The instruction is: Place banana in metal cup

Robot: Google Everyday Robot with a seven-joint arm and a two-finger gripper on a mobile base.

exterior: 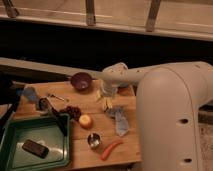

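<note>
The banana (104, 103) is pale yellow and looks split into strips. It lies on the wooden table (127, 155) just right of the purple bowl. My gripper (106, 92) points down from the white wrist, directly over the banana's far end and still well above it. The metal cup (93, 140) is small and silver with a dark inside. It stands upright near the table's front edge, well in front of the banana and the gripper, and nothing shows inside it.
A purple bowl (81, 80) stands at the back. A round yellow-orange fruit (85, 120) and dark grapes (74, 111) lie between the banana and the cup. An orange-red stick (111, 149) lies by the cup and a blue cloth (120, 121) to its right. A green tray (15, 131) holding a dark block sits front left.
</note>
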